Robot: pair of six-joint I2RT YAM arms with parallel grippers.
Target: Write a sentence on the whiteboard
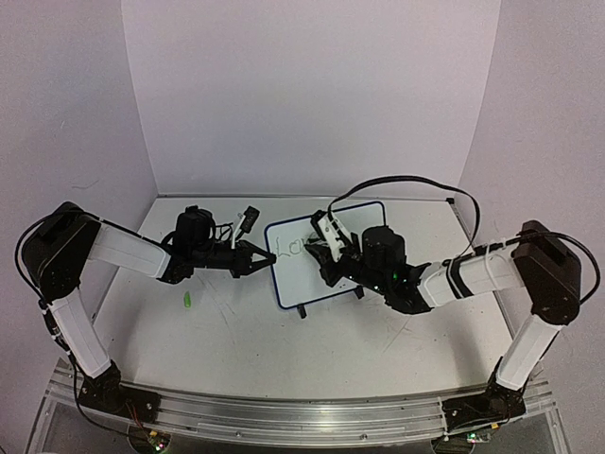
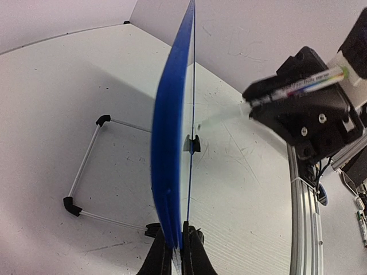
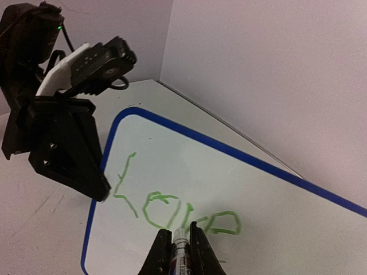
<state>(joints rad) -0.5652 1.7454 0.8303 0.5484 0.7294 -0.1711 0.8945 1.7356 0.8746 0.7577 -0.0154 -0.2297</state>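
While the left pincer [image 2: 179, 255] is clamped shut on the left edge of the whiteboard [image 1: 293, 279], the right pincer [image 3: 179, 243] grips a marker [image 3: 180, 253] between its fingers, tip pointing out at the board.

Board location: middle of the table [image 1: 236, 345], between the two arms. It is propped at a tilt on a wire stand [image 2: 86, 163] with small black feet. The left wrist view sees it edge-on, with the blue rim rising straight up from the pincer fingers and the writing face turned toward the right arm.

Marker: white barrel with coloured print. The tip is at the white face just below the middle letters of the writing. It looks like contact in the right wrist view.

Sentence [image 3: 172, 209]: one word is legible, "Love", in thin green cursive. It sits on the left part of the face, close to the clamped edge. The left pincer's black jaw overlaps the rim right beside the "L".

A black cable loops from the right arm over the board's far corner. A small green piece [image 1: 188, 300] lies on the table to the left, below the left forearm and well apart from the board. It is too small to identify.
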